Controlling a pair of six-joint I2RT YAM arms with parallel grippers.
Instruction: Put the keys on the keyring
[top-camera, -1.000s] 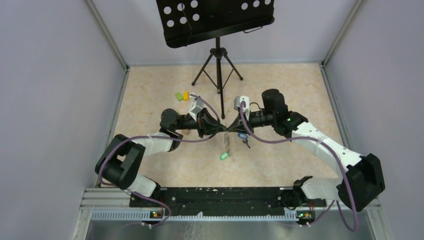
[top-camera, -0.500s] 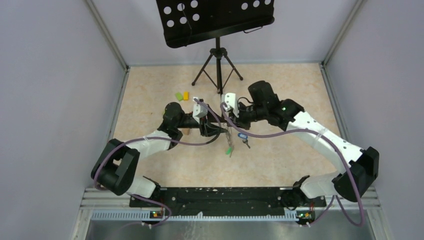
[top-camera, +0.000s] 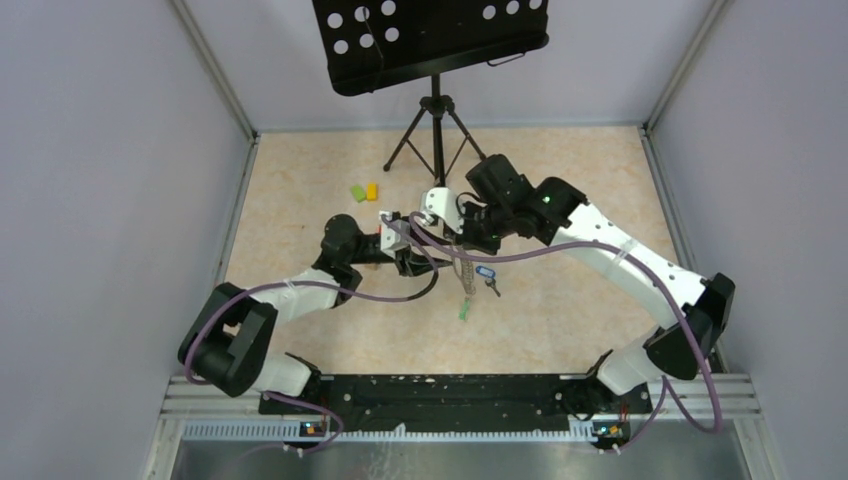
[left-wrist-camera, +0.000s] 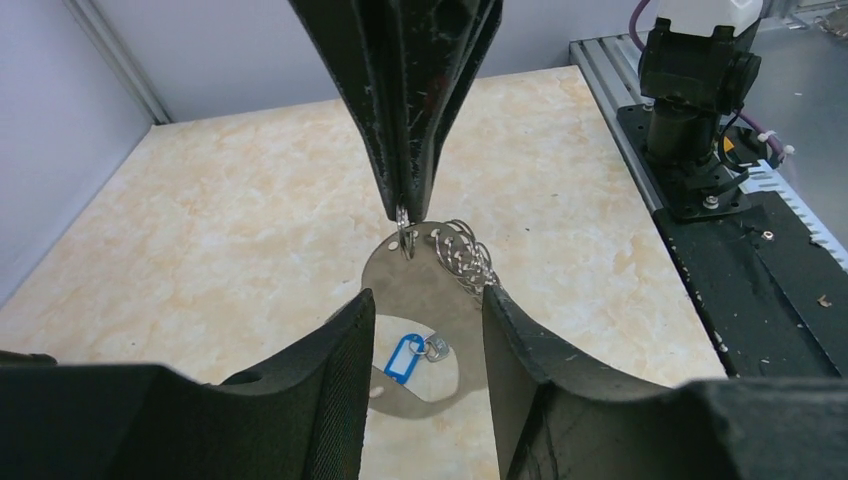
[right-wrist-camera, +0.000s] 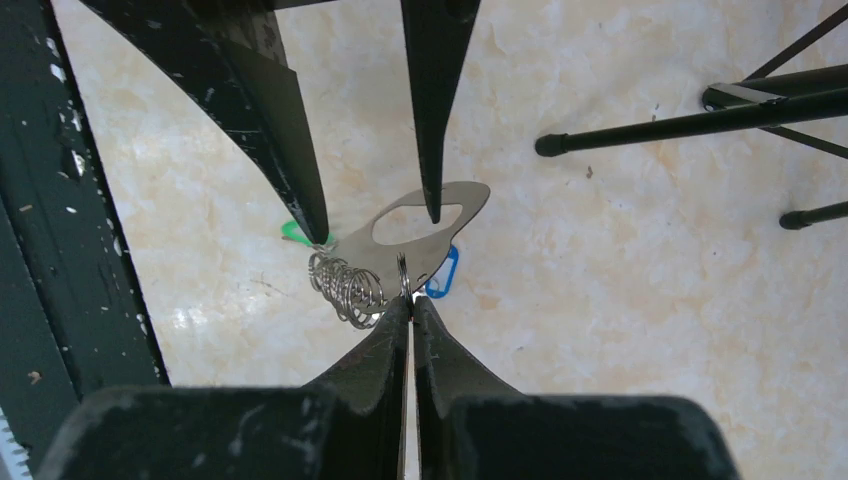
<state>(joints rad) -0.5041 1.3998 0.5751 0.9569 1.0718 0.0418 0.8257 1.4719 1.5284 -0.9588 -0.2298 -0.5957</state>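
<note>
The keyring (left-wrist-camera: 425, 285), a flat grey piece with an oval cut-out and a coil of metal rings (left-wrist-camera: 465, 255), hangs above the table. My right gripper (right-wrist-camera: 408, 300) is shut on its small ring, its fingers (left-wrist-camera: 405, 120) coming down from above in the left wrist view. My left gripper (left-wrist-camera: 428, 300) is open, one finger on each side of the keyring (right-wrist-camera: 400, 240). The blue-tagged key (left-wrist-camera: 403, 355) lies on the table beneath (top-camera: 486, 273). The green-tagged key (top-camera: 464, 312) dangles below the coil, partly hidden (right-wrist-camera: 293, 232).
A black music stand on a tripod (top-camera: 436, 130) rises at the back, its legs (right-wrist-camera: 690, 120) close to my right wrist. Green (top-camera: 357, 192) and yellow (top-camera: 371, 190) blocks lie at the back left. Grey walls enclose the table; the black base rail (top-camera: 440, 392) runs along the near edge.
My left gripper has opened and let go of the keyring. My right arm has turned the keyring nearly in place, and the green-tagged key has swung with it.
</note>
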